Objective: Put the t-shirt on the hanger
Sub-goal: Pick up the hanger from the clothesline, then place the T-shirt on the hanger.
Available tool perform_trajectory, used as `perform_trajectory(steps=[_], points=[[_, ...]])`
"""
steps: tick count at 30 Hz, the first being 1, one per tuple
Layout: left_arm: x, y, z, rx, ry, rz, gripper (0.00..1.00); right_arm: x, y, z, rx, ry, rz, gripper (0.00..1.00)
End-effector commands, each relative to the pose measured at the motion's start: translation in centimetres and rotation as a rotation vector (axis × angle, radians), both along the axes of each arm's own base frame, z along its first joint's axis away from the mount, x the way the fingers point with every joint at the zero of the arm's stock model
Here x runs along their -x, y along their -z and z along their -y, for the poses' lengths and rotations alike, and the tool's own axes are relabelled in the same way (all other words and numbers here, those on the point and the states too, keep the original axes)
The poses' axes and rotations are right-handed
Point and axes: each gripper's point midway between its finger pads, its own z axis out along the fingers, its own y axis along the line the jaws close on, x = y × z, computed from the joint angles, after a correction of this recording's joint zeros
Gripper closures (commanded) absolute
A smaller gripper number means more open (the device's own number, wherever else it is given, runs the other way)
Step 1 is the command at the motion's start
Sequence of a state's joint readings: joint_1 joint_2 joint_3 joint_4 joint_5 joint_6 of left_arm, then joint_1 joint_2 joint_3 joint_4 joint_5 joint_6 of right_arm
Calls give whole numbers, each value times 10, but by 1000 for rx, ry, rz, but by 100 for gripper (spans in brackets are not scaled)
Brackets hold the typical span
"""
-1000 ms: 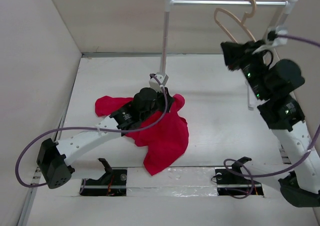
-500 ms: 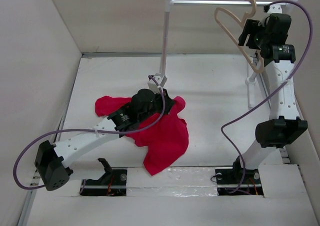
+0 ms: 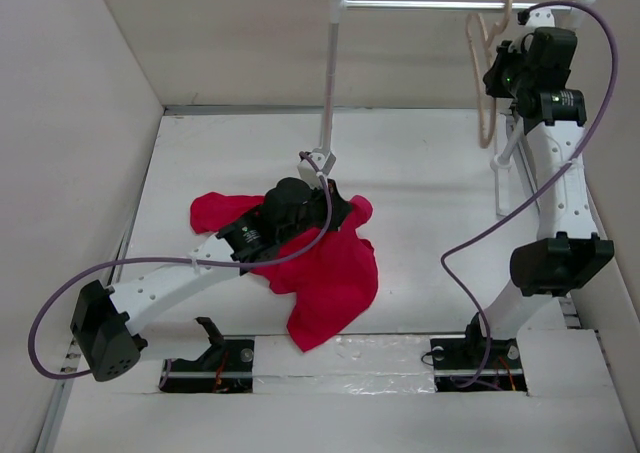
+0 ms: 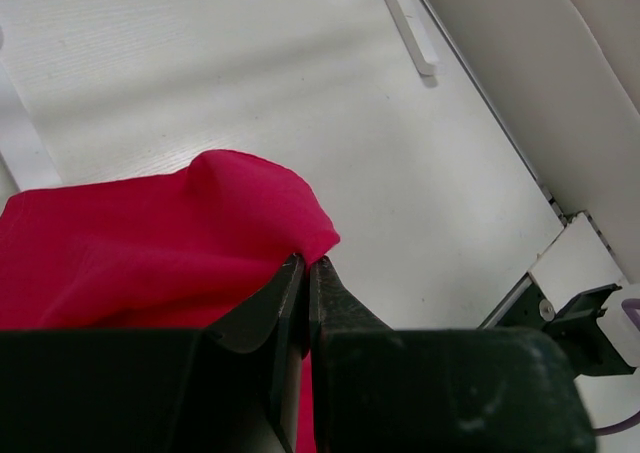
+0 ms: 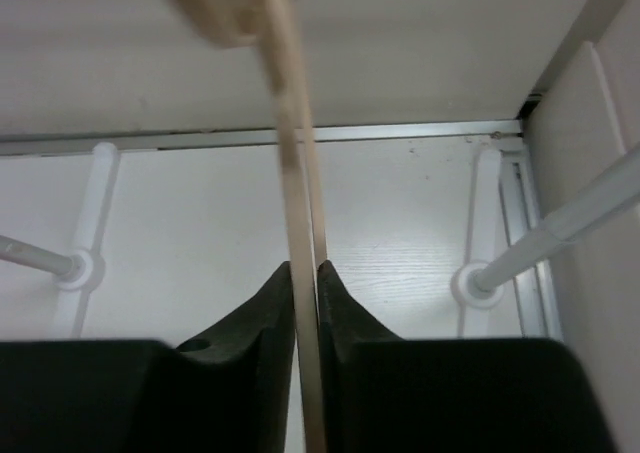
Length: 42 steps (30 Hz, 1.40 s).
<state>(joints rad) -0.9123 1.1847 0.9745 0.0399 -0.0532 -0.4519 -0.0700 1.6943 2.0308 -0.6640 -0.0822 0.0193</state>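
Pinches a fold of the t-shirt (image 3: 335, 278), heaped left of centre, in the left gripper (image 4: 306, 268); clamps the hanger (image 3: 485, 83), hooked at the far-right rack rail (image 3: 430, 5), in the right gripper (image 5: 307, 271). Looks early: nothing dressed yet, with unhooking the hanger and threading it into the shirt left to do.

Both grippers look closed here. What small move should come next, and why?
Probably lift the right gripper slightly to unhook the hanger: its jaws clamp it, its hook is over the rail, and the left gripper pinches the t-shirt.
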Motion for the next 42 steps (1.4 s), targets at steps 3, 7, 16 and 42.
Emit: perform_trajectory(steps=[3,7,16,42], points=[[-6,-25,4,71,-10,45,100,2,-41,-7,33,30,160,100],[-7,-27,5,85,-17,46,100,16,-61,-7,33,53,254,100],[-13,-41,8,125,-37,69,100,73,-100,-27,-50,-13,411,100],[-119,-81,-61,219,-258,135,100,315,87,-175,-414,-673,14,100]])
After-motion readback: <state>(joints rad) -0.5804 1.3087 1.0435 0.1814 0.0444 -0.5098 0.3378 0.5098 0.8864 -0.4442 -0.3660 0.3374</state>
